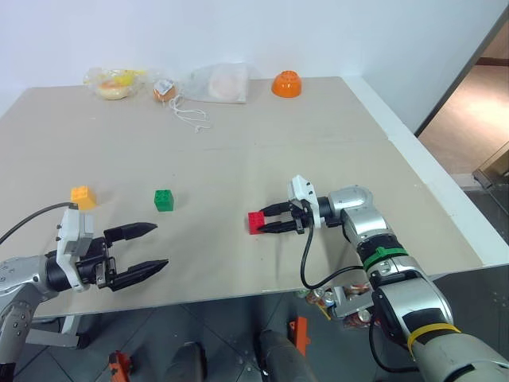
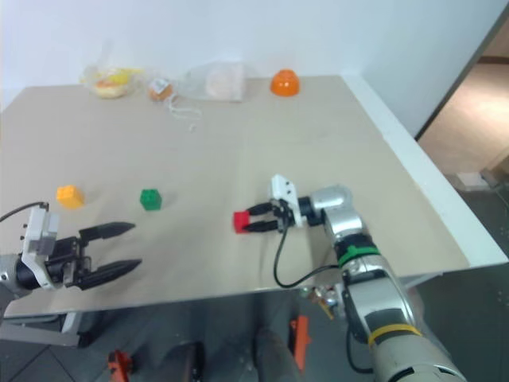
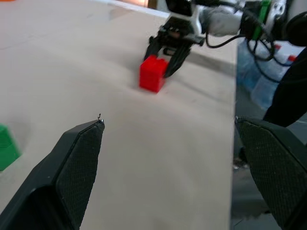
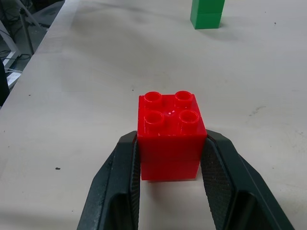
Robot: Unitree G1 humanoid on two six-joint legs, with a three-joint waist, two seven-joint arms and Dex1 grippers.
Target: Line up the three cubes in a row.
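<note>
a robot's right gripper (image 1: 269, 220) clamps the red cube (image 1: 256, 222) on a pale table (image 1: 238, 151), its two black fingers (image 4: 120, 182) pressed against the cube's opposite sides. the cube stands upright on the tabletop, four studs facing up, near the middle of the table's front half. the gripper reaches in from the right, pointing toward the robot's left.

off to the left, the left gripper (image 1: 147, 249) hangs at the table's front edge with its jaws spread wide and nothing between them, the fingertips aimed to the right across the board toward the red cube. its textured pads (image 3: 79, 160) frame that cube and the right gripper from across the table.

the green cube (image 1: 164, 200) sits alone on the table, well apart from the red one and to its left, a little farther from the robot. the yellow cube (image 1: 83, 196) rests farther left again, near the green cube and roughly level with it, just beyond the left gripper's white wrist block. green and yellow lie about in one line across the table; the red cube sits slightly nearer the front edge than that pair.

along the far edge, against the white wall, lie an orange bowl (image 1: 286, 83) turned upside down, several clear plastic bags (image 1: 215, 82) with pale and yellow contents, and a loose white string (image 1: 191, 115). a black cable (image 1: 306, 267) loops down from the right wrist over the table's front edge.
</note>
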